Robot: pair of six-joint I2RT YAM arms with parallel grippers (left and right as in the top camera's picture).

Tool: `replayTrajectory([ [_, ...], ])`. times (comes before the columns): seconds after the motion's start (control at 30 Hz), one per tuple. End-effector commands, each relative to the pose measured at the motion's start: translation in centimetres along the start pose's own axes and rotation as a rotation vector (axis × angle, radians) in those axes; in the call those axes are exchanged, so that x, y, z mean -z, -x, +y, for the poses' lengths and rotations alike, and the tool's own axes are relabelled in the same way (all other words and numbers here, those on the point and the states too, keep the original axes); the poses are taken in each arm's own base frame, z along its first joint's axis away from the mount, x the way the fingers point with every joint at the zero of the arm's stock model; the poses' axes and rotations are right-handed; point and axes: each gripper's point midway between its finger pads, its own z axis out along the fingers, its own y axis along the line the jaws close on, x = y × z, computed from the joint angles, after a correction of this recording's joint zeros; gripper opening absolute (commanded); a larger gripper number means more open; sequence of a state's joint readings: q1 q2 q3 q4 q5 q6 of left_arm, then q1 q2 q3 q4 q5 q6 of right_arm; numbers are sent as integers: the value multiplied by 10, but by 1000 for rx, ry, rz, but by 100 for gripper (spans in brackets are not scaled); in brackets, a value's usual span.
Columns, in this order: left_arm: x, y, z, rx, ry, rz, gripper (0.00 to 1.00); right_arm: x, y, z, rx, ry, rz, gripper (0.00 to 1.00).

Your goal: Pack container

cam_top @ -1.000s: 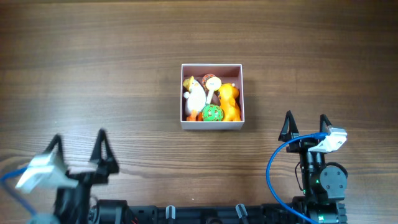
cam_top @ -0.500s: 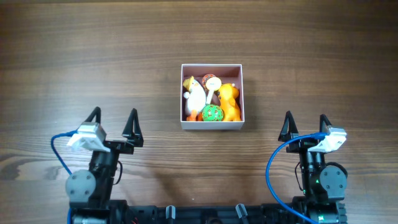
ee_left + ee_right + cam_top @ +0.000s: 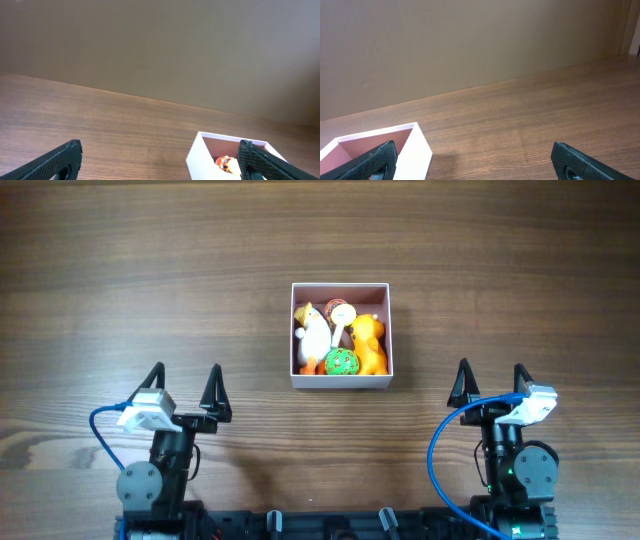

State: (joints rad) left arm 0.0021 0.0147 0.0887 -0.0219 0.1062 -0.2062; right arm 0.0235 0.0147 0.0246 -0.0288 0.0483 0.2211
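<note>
Both sets of fingers are spread wide, nothing btwn the tips. My left gripper (image 3: 186, 377) sits over the wooden table (image 3: 150, 260), and the container (image 3: 341, 382) is ahead of it and off to the right, well apart. In the left wrist view the box's white corner shows just inside my right-side finger, w/ a bit of pink lining visible. My right gripper (image 3: 491, 377) is likewise empty; the container is ahead and to the left of those tips, not touching. In the right wrist view it sits by my left-side finger. Inside the box: a white toy (image 3: 314, 333), green ball (image 3: 341, 362), orange toy (image 3: 368, 342), packed close together.
</note>
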Motion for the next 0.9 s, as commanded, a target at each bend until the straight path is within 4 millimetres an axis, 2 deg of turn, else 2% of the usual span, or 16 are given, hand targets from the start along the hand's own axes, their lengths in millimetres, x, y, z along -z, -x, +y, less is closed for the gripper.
replayTrajectory([
  [0.0,0,-3,7,-21,23,-3,100,1,1,4,11,21,-7,100],
  [0.23,0,-21,2,-188,-27,64,100,1,1,4,11,21,-7,100],
  [0.47,1,-30,-1,-181,-50,102,100,1,1,4,11,20,-7,100],
  [0.63,5,-53,5,-163,-32,200,100,1,1,4,11,20,-7,100],
  [0.87,5,-53,5,-163,-34,199,100,1,1,4,11,21,-7,100],
])
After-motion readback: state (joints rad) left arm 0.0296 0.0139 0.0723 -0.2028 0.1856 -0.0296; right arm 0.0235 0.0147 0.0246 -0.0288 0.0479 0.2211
